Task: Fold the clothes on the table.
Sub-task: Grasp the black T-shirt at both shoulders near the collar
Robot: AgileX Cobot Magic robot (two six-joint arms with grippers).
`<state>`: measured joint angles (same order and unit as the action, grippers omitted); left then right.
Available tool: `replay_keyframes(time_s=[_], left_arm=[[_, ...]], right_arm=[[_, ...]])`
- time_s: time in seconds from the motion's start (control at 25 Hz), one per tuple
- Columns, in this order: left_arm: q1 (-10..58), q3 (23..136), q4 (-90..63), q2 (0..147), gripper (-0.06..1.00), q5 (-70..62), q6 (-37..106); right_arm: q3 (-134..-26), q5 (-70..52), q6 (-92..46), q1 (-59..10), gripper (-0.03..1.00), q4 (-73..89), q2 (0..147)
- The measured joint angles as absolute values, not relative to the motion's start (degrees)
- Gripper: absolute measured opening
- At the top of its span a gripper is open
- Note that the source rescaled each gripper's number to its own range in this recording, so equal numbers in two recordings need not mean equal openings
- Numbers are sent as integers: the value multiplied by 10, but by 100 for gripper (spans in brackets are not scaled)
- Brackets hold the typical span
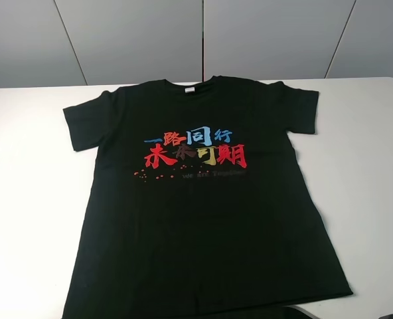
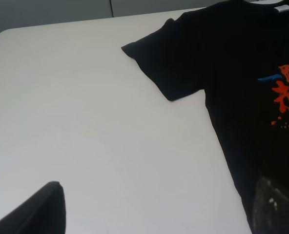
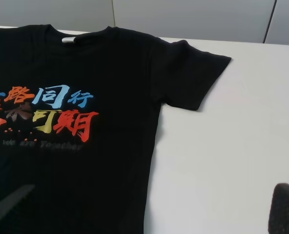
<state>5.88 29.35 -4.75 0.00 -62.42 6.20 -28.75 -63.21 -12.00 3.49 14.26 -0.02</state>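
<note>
Clothes (image 1: 196, 219) spread flat, print up, on the middle of the table (image 1: 30, 199). Soft, limp, light cotton; probably sags when lifted. Best pinched at a sleeve (image 1: 83, 126) or the hem (image 1: 203, 304). Left gripper (image 2: 156, 209) and right gripper (image 3: 147, 209) wide apart, empty.

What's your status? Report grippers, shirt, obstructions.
Left gripper open, right gripper open, both empty. T-shirt spread flat on table, print up, not yet folded. Nothing in the way.

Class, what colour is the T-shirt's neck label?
White neck label, clearest in the exterior high view.
</note>
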Motion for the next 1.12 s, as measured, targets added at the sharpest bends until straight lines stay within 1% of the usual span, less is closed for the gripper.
replay_keyframes(time_s=[0.68, 1.0, 1.12], left_arm=[[59, 293, -50, 0, 99, -624, 62], [59, 293, -139, 0, 99, -611, 71], [59, 293, -149, 0, 99, -607, 75]], right_arm=[[-287, -632, -120, 35, 100, 145, 0], [-287, -625, -120, 35, 100, 188, 0], [-287, -624, -120, 35, 100, 188, 0]])
